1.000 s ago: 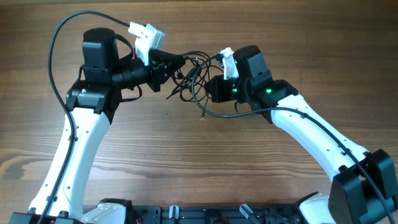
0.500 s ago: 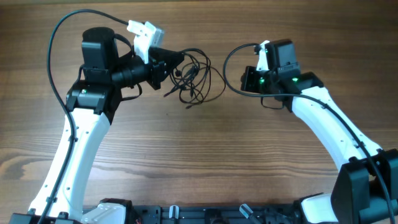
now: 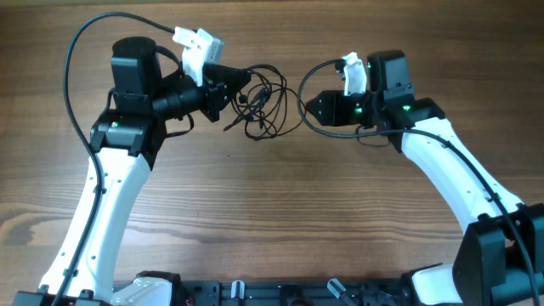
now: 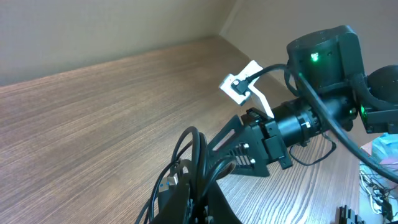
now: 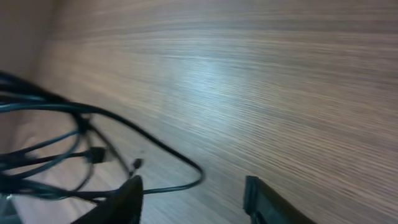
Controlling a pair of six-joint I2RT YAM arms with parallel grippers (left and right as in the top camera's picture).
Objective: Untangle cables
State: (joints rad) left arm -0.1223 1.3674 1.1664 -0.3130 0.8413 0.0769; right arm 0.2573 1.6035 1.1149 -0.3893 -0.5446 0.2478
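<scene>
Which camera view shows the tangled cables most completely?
The overhead view: the whole tangle of cables is visible there, held at the left gripper, with the right gripper open beside it. The left wrist view shows only a few loops close up; the right wrist view shows blurred strands.

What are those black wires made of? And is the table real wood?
The cables look like thin cords in a black rubbery or plastic coat: smooth, slightly shiny, bending easily into loose loops. The table looks like wood, or a wood-print surface: brown with long grain lines and a soft sheen. Which of the two it is, the pictures cannot settle.
</scene>
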